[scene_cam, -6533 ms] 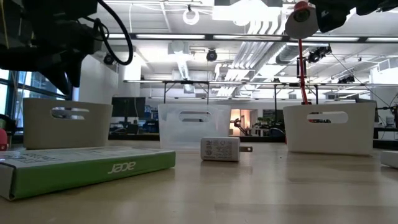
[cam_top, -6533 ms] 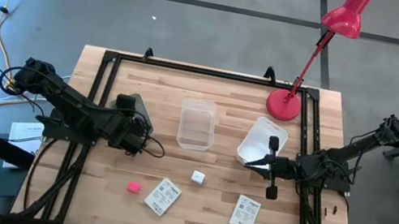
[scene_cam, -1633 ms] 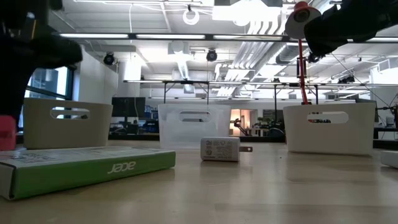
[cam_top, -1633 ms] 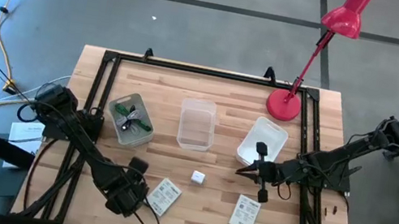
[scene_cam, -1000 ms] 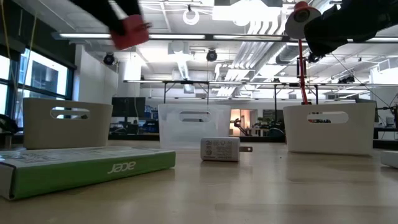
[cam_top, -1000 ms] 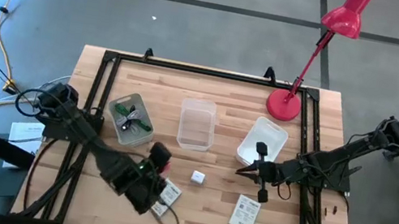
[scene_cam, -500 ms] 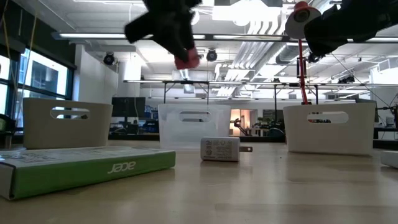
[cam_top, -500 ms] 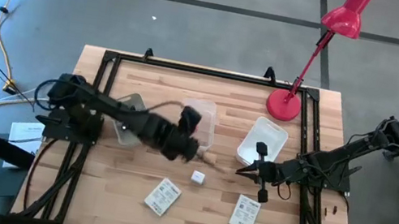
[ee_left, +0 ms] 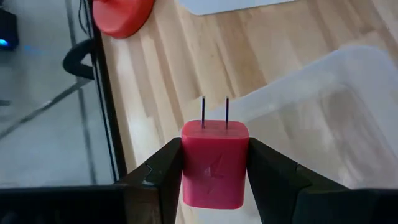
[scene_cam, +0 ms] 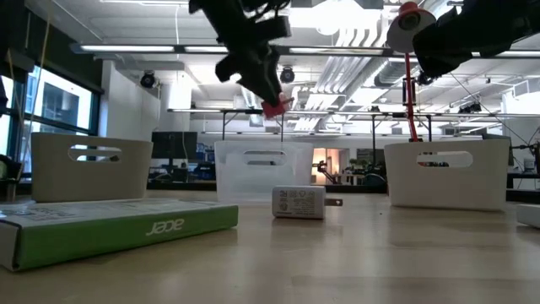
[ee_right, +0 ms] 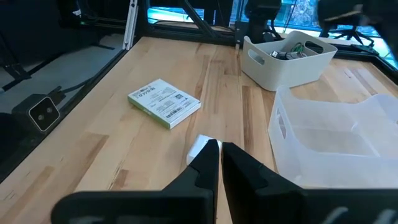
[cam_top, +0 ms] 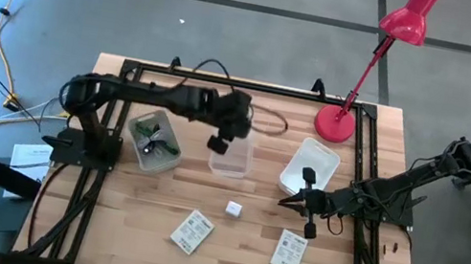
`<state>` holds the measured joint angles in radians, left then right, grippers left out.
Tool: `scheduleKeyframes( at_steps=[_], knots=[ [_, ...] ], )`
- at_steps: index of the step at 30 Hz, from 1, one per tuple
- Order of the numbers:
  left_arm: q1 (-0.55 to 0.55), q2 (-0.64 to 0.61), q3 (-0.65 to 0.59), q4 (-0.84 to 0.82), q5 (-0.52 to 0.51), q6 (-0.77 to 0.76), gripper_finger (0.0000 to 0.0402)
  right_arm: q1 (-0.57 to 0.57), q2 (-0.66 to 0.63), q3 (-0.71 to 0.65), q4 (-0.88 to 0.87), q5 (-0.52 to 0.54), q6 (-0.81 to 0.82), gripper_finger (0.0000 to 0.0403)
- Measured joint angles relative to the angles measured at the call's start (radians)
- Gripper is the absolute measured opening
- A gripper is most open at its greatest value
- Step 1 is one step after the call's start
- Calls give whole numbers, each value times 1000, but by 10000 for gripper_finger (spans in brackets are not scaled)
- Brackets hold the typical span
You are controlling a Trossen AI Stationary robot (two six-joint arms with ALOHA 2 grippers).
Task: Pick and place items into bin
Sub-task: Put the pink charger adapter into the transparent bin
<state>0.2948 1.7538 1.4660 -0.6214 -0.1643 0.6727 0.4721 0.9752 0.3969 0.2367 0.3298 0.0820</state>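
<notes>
the left gripper (ee_left: 214,171) holds the pink cube (ee_left: 214,163), a plug-in charger with two metal prongs, squeezed between its two fingers (ee_left: 163,169) with the prongs pointing away from the wrist. in the high view the left gripper (cam_top: 223,137) sits just left of centre in the upper half of the frame, over the left rim of the clear bin (cam_top: 233,154); the pose reads as a carry held high so that the cube clears the bin wall before release. in the low view the pink cube (scene_cam: 273,107) hangs at upper centre, well above the clear bin (scene_cam: 264,170).

the right gripper (cam_top: 311,204) waits at centre right of the high view, near the white bin (cam_top: 310,168); its fingers (ee_right: 243,169) lie almost together in the right wrist view, with nothing between them.

other items remain on the tabletop (cam_top: 245,241): the white cube (cam_top: 234,208) below the clear bin, and two flat white printed packets, one at lower centre left (cam_top: 189,231) and one at lower centre right (cam_top: 289,250). the grey bin (cam_top: 154,140) at centre left already holds a green stick (cam_top: 151,130) and a thin dark cable (cam_top: 154,144).

a red desk lamp (cam_top: 335,122) stands at upper right, apart from the left arm's path. the near wall of the clear bin is the one obstacle judged to matter for the drop; the cable of the left arm loops above the bin, but appears clear of it.
</notes>
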Motion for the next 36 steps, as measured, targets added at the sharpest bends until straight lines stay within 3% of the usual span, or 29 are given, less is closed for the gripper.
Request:
scheduleKeyframes(
  at_steps=[7, 18, 36],
  knots=[
    [98, 0, -46, 33, 162, -50, 143, 0, 0, 0, 0, 0, 0, 12],
    [86, 26, -127, 101, 179, -75, 143, 0, 0, 0, 0, 38, -3, 12],
    [85, 161, -126, 145, 137, -101, 143, 0, 0, 0, -5, 42, -2, 12]
  ],
)
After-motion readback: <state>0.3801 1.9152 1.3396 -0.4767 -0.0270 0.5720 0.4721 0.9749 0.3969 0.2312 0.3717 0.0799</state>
